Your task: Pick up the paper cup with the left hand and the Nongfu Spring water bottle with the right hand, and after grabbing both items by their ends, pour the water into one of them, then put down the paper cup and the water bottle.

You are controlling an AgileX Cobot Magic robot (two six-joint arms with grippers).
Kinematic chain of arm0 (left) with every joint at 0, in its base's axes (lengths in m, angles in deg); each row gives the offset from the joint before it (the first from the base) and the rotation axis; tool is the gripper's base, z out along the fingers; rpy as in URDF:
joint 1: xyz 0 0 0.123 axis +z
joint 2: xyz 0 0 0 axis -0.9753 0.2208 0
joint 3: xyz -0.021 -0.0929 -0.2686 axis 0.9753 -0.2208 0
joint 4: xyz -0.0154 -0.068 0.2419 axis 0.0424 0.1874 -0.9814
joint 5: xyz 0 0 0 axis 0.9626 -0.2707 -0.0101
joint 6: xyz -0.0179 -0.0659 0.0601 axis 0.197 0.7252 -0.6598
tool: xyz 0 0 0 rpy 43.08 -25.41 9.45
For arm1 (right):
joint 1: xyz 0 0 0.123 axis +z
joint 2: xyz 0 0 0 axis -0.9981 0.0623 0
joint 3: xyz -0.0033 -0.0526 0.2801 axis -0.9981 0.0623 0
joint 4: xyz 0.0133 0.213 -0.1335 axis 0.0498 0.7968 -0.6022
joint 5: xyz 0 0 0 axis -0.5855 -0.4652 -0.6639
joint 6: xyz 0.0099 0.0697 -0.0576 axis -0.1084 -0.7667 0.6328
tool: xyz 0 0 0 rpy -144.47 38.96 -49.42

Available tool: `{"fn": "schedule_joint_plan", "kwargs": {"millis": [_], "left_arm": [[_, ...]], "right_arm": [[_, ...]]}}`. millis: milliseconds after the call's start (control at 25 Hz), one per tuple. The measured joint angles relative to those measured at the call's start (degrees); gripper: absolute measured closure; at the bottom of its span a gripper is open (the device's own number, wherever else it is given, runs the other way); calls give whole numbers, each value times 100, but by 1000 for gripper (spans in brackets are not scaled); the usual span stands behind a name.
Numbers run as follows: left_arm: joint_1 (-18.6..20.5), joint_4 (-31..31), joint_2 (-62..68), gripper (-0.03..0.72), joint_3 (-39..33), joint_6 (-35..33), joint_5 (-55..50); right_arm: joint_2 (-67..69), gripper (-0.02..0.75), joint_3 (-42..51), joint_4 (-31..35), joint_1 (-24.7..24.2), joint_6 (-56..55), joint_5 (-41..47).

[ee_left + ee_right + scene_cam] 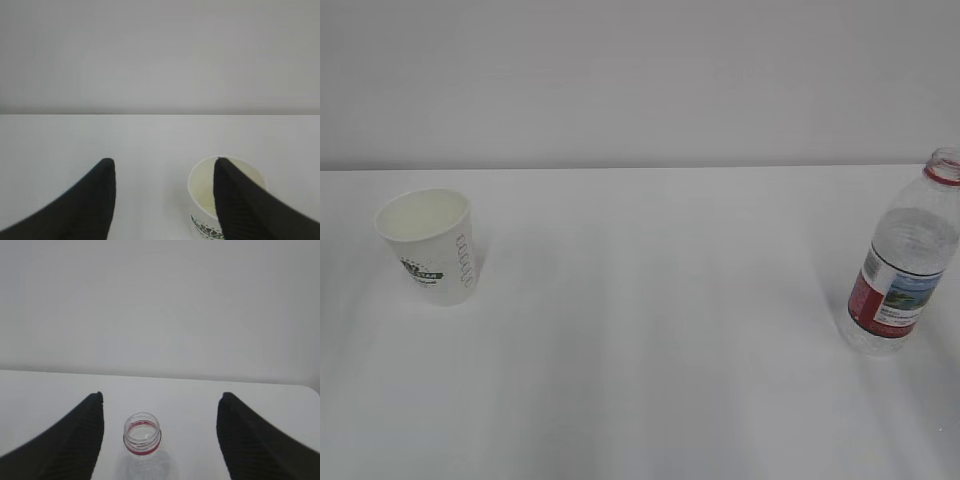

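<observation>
The white paper cup [428,245] with a green logo stands upright at the table's left. Far right stands the Nongfu Spring water bottle [905,265], uncapped, with a red neck ring and red label. Neither arm shows in the exterior view. In the left wrist view my left gripper [163,165] is open above the table; the cup [201,182] sits low and to the right, partly behind the right finger [235,200], and nothing lies between the jaws. In the right wrist view my right gripper [161,397] is open, with the bottle's open neck [142,445] below and between the fingers, nearer the left one, touching neither. I cannot make out the water.
The white table [650,330] runs back to a plain pale wall. Cup and bottle stand far apart, with bare tabletop between them. The table's right far corner shows in the right wrist view.
</observation>
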Motion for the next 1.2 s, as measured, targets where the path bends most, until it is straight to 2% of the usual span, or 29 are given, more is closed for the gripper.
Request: {"fn": "schedule_joint_plan", "kwargs": {"millis": [640, 760, 1080, 1200], "left_arm": [[-13, -96, 766, 237, 0, 0, 891], [-136, -164, 939, 237, 0, 0, 982], [-755, -299, 1578, 237, -11, 0, 1436], [-831, -299, 1686, 237, -283, 0, 1981]], "right_arm": [[243, 204, 636, -192, 0, -11, -1171], [243, 204, 831, -192, 0, -32, -1350], [388, 203, 1296, -192, 0, -317, -1994], [491, 203, 1414, -192, 0, -355, -2096]]}}
